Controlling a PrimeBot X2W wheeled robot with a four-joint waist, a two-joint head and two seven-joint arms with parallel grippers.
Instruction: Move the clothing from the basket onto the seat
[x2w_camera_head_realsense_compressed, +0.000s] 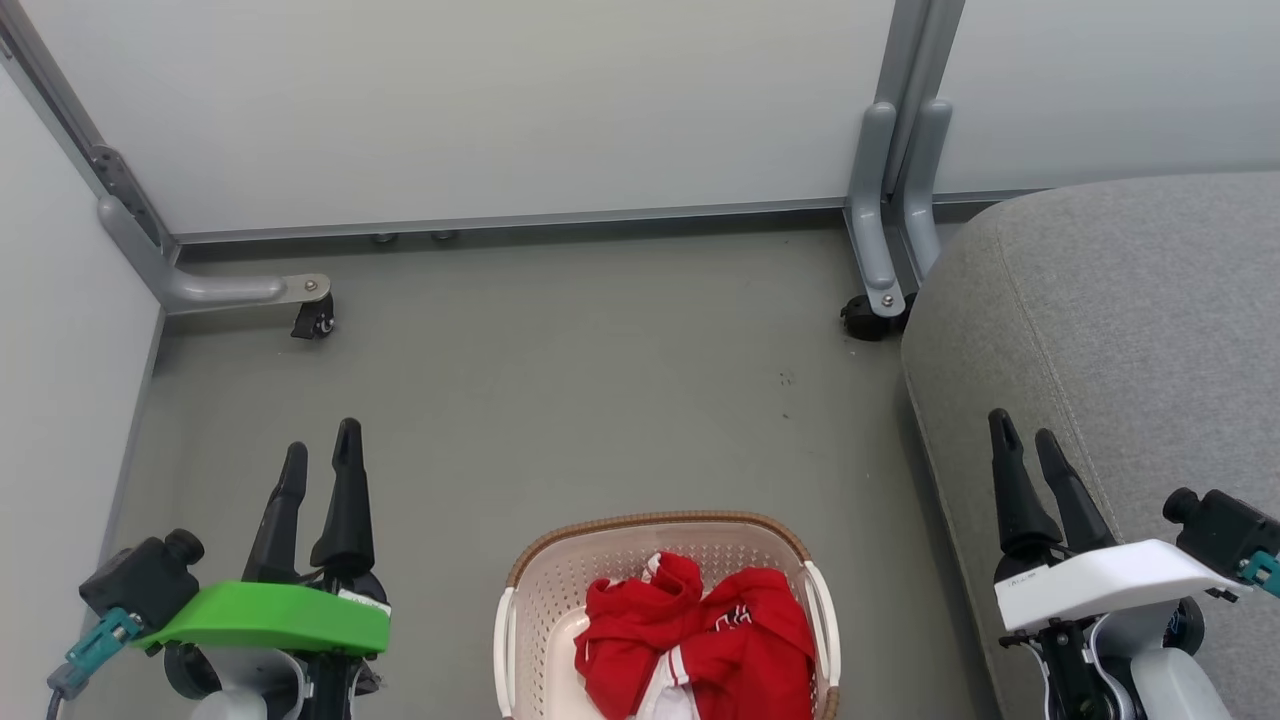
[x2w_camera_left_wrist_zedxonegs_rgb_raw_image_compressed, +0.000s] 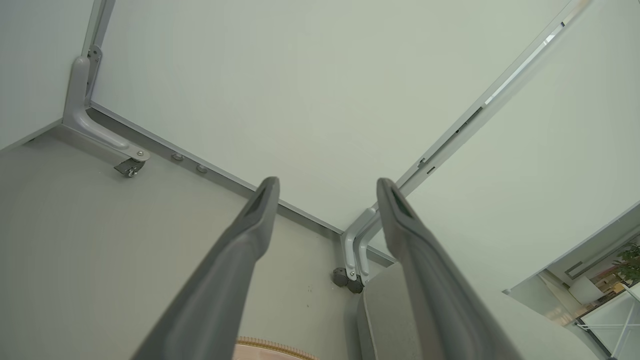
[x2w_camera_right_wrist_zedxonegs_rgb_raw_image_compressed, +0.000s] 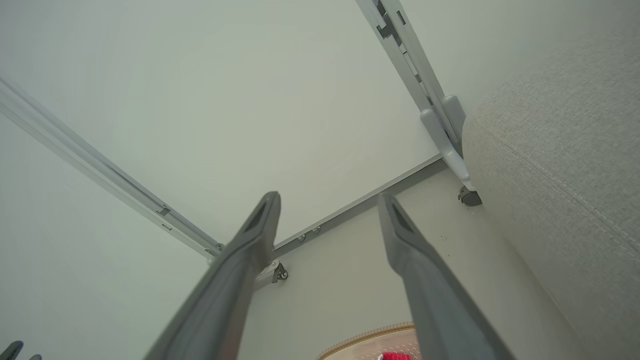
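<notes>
— What's lying closest?
— The clothing (x2w_camera_head_realsense_compressed: 700, 640) is lying bunched in the basket (x2w_camera_head_realsense_compressed: 540, 600) on the floor (x2w_camera_head_realsense_compressed: 600, 400).
— And the grippers?
— The left gripper (x2w_camera_head_realsense_compressed: 320, 445) and right gripper (x2w_camera_head_realsense_compressed: 1022, 428) are both hanging open, empty, flanking it; the seat (x2w_camera_head_realsense_compressed: 1130, 320) is sitting farther right.

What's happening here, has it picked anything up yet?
Not yet. The red clothing lies bunched in the basket on the floor, between the two arms. The left fingers and right fingers are both open and empty, one pair on each side of the basket. None of the clothing is on the grey seat at the robot's right.
</notes>
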